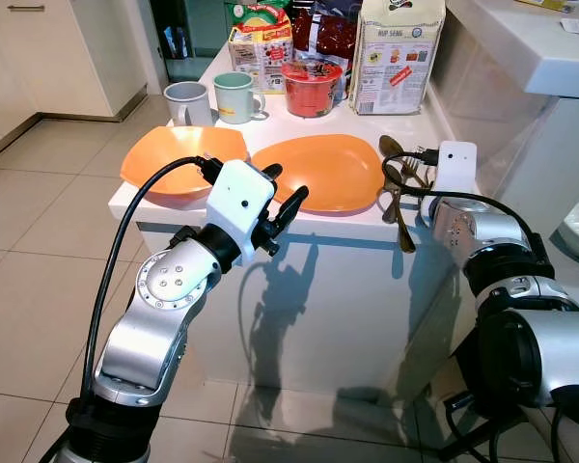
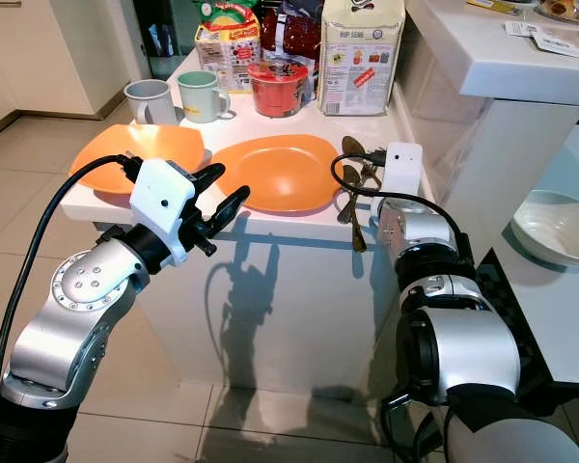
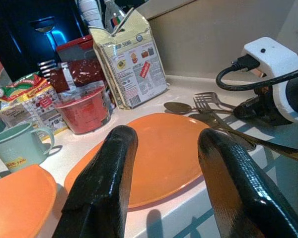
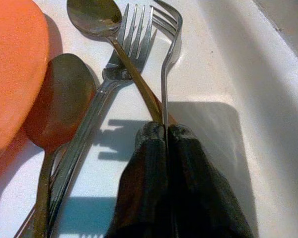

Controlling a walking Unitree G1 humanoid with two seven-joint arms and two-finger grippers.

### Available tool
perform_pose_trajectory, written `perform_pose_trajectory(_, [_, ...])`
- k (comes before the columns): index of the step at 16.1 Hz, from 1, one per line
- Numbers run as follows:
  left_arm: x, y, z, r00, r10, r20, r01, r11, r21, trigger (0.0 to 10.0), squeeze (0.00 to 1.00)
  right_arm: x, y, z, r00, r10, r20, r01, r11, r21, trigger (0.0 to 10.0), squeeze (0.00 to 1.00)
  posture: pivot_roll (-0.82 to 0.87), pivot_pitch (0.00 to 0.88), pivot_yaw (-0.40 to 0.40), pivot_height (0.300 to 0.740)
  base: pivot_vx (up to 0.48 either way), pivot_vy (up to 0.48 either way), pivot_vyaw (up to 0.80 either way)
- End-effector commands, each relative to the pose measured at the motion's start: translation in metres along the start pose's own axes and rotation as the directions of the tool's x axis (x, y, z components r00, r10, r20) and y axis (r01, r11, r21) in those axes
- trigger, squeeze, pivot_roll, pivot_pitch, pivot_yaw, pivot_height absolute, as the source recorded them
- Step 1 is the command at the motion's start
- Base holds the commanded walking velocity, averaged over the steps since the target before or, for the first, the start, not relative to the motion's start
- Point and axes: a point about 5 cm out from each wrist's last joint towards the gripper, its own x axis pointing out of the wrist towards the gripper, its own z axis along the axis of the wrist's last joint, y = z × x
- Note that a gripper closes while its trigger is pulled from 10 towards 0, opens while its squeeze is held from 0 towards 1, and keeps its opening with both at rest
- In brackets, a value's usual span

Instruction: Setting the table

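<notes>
Two orange plates lie on the white table [image 1: 270, 227], one at the left corner [image 1: 179, 154] and one in the middle [image 1: 318, 172]. To the right of the middle plate sits a small heap of cutlery [image 1: 400, 183]: two spoons and two forks [image 4: 139, 34]. My right gripper [image 4: 165, 130] is down on the table at that heap, shut on the handle of a fork [image 4: 165, 74], with a spoon's handle running in beside it. In front of the table's front edge my left gripper [image 1: 286, 185] hangs open and holds nothing, pointing at the middle plate [image 3: 154, 153].
At the back of the table stand a grey mug [image 1: 188, 101], a green mug [image 1: 236, 96], a red noodle cup [image 1: 311, 87], a carton [image 1: 261, 48] and a tall paper bag [image 1: 398, 53]. A white counter [image 2: 502, 68] rises on the right, and a white bowl [image 2: 557, 227] sits lower down.
</notes>
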Motion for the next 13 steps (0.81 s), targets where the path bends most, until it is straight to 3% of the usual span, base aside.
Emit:
perform_pose_trajectory(1, [0.002,0.001,0.001,1.0,-0.004,-0.001,0.004,1.0,0.015,10.0,0.0,0.001,-0.003,-0.006,0.999,-0.017,-0.044,0.018,1.0,0.016,0.0,0.0,0.0,0.0,0.025,0.74,0.0,0.0,0.0])
perform_pose_trajectory(8, [0.005,0.008,0.002,0.998,0.056,0.021,-0.057,0.998,0.021,10.0,0.0,0.0,-0.007,0.003,0.997,-0.072,0.026,0.071,0.996,0.05,0.0,0.0,-0.01,0.0,0.016,0.74,0.0,0.0,0.0])
perform_pose_trajectory(11, [0.007,0.01,0.004,0.994,0.102,0.045,-0.102,0.995,0.007,10.0,0.0,-0.004,-0.006,0.019,0.993,-0.065,0.097,0.062,0.997,0.036,0.0,0.0,0.0,0.0,-0.001,0.74,0.0,0.0,0.0])
perform_pose_trajectory(13, [0.001,0.012,0.001,0.987,0.162,0.026,-0.162,0.987,0.012,10.0,0.0,-0.019,-0.001,0.041,0.978,-0.014,0.209,0.007,0.999,0.035,0.0,0.0,0.0,0.0,-0.002,0.74,0.0,0.0,0.0])
